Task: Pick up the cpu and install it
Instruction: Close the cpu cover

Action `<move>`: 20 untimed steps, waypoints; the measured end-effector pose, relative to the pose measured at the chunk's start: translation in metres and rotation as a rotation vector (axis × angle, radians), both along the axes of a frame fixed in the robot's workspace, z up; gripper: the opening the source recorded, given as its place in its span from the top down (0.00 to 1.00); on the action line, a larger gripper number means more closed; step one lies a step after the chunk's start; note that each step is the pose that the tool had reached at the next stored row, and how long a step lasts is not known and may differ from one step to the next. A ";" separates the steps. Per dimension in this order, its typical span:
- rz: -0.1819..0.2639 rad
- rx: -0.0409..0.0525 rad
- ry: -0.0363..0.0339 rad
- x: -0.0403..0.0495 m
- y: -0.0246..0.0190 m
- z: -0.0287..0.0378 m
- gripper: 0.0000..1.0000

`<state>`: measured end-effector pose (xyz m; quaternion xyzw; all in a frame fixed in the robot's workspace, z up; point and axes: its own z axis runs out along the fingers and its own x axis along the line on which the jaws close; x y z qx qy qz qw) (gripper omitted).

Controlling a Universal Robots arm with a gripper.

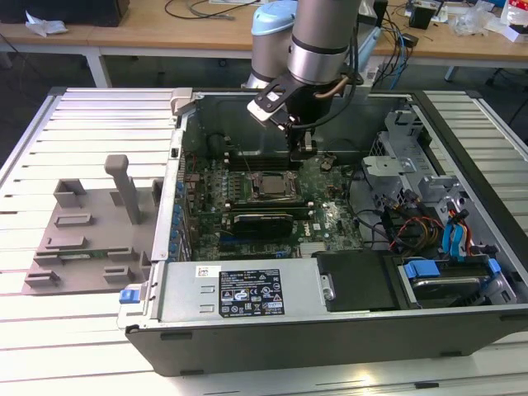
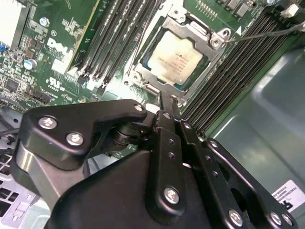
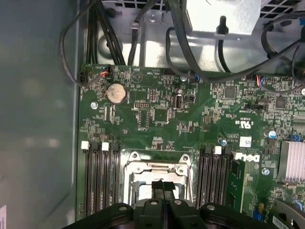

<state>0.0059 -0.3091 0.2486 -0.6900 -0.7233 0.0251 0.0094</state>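
1. In the metal-framed socket (image 2: 210, 37) on the green board (image 3: 190, 124): the cpu (image 2: 174, 62), lying flat, silvery top up, frame around its rim.
2. Jaws closed tip to tip, gripping nothing, in both wrist views.
3. Jaws poised just beside 1 edge of the socket, apart from the cpu; contact with the frame impossible to tell.
4. Either side of the socket: rows of long black memory slots (image 3: 97, 176).
5. In the exterior view: arm (image 1: 318, 41) reaching down into an open computer case (image 1: 330, 342) on a slatted white counter (image 1: 82, 124).
6. At the exterior view's left of the case: 1 grey moulded tray (image 1: 82, 239).
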 end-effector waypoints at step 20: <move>0.000 -0.0001 0.0000 -0.0337 0.0000 -0.0014 0.89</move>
